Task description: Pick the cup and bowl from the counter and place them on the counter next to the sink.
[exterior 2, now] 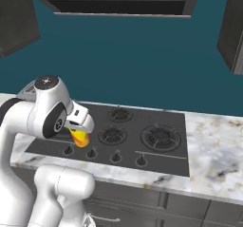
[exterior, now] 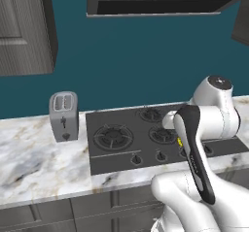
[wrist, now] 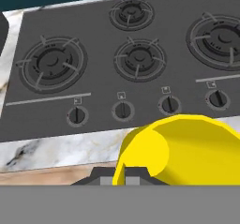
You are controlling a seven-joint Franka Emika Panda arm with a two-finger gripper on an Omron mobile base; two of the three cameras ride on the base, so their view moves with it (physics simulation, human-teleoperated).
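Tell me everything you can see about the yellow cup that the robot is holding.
The cup is bright yellow in the hand view, smooth and plain, like plastic or glazed ceramic. In the right base view it looks yellow shading to orange. It hangs in the shut tool, above the front of the black stovetop, near the row of knobs, touching nothing else. In the hand view it lies tilted, a curved rim or handle on its left side. Its opening cannot be seen.
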